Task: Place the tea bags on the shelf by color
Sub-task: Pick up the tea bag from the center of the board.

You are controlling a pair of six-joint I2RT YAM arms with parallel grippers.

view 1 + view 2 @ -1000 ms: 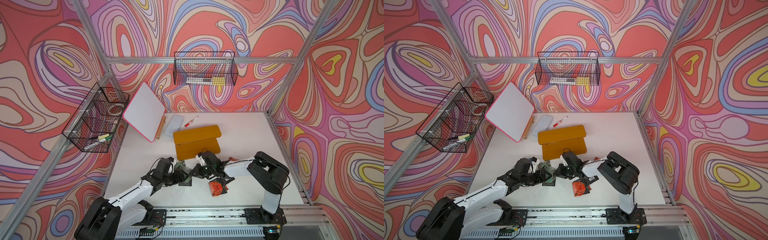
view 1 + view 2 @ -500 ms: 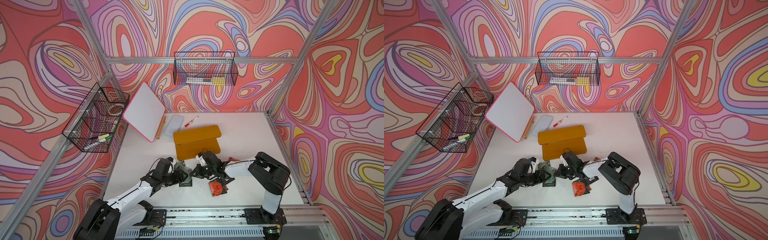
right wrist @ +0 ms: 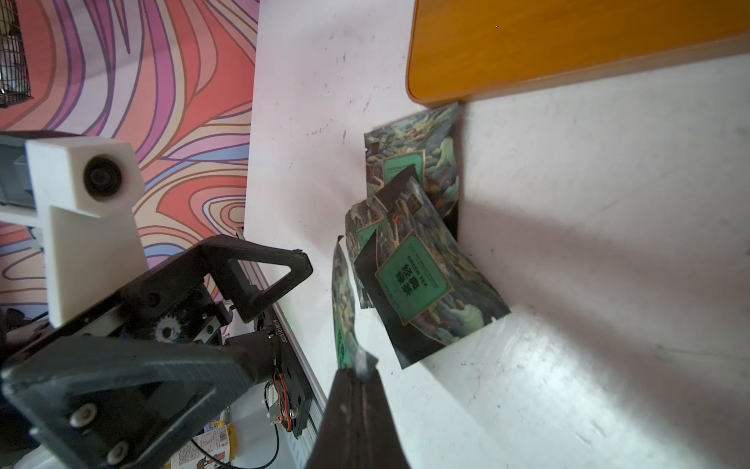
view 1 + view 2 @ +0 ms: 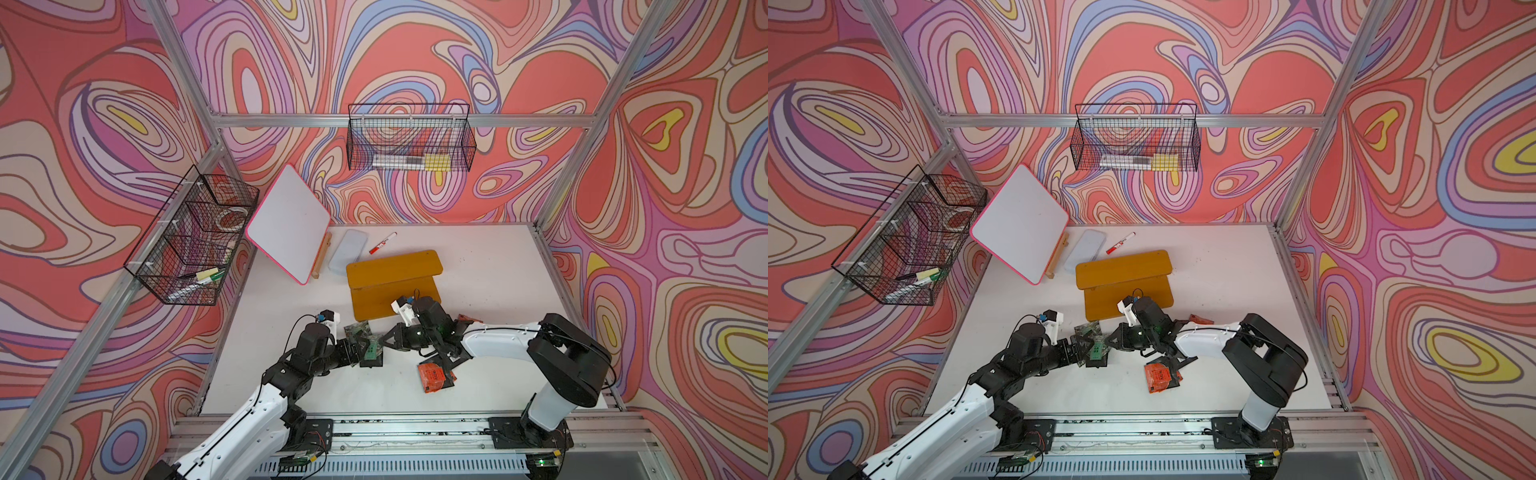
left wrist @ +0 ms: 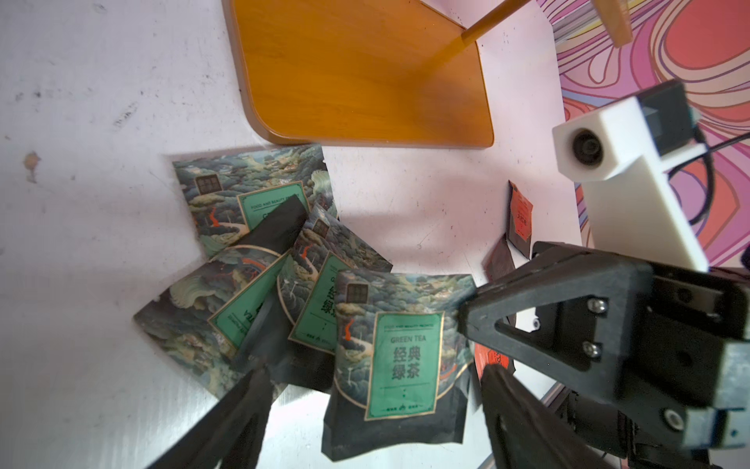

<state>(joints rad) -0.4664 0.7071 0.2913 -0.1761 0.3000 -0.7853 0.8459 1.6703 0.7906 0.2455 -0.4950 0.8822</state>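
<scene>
My right gripper [image 3: 357, 365] is shut on the edge of a green tea bag [image 5: 406, 357], which shows edge-on in the right wrist view [image 3: 343, 300]. That bag hangs just above the table between the fingers of my left gripper [image 5: 373, 369], which is open and clear of it on both sides. Three more green tea bags [image 5: 243, 195] lie overlapped beneath, close to the front edge of the mustard shelf [image 4: 392, 266]. In both top views the grippers meet tip to tip over this pile [image 4: 372, 348]. Orange tea bags [image 4: 432, 374] lie under the right arm, and another [image 5: 520, 211] stands behind it.
A pink-edged whiteboard [image 4: 289, 226] leans at the back left, with a white case [image 4: 348, 251] and a red marker [image 4: 383, 243] beside it. Black wire baskets hang on the back wall [image 4: 409, 139] and the left wall [image 4: 191, 237]. The table's front rail [image 4: 415, 428] runs close behind both arms.
Both arms have risen a little over the green pile. The left jaws stand a little wider around the hanging bag. The green tea bag in my right gripper has been lifted off the pile.
</scene>
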